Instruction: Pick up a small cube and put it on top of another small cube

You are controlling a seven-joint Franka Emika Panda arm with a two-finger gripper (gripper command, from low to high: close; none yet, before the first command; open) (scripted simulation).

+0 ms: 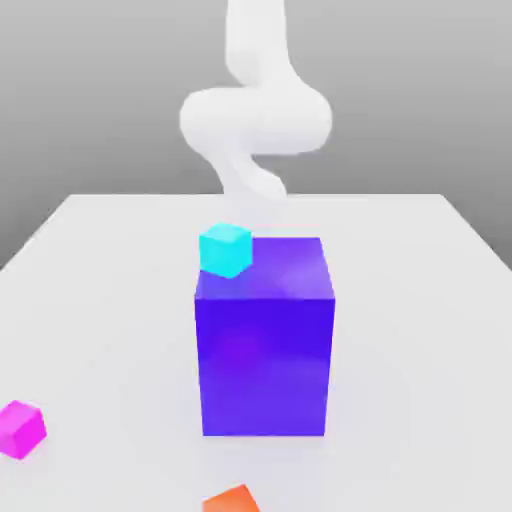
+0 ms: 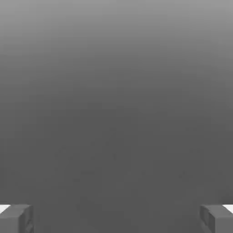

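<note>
Magenta cube out by the table's edge of view, gripper wide and empty

Magenta cube (image 1: 21, 430): on the pale table (image 1: 120, 300), near the exterior view's left border, cut slightly by it. Bare tabletop between it and the big blue-purple block (image 1: 265, 350), well apart. Orange cube (image 1: 233, 500) nearer the camera, partly cropped by the lower border. Cyan cube (image 1: 226, 250) at the block's top, toward the exterior view's left; whether it touches, cannot tell. Open surface on both sides of the block. White arm (image 1: 255, 115) beyond it. Hand view: gripper (image 2: 116, 220) spread wide, nothing between the fingers.
</note>
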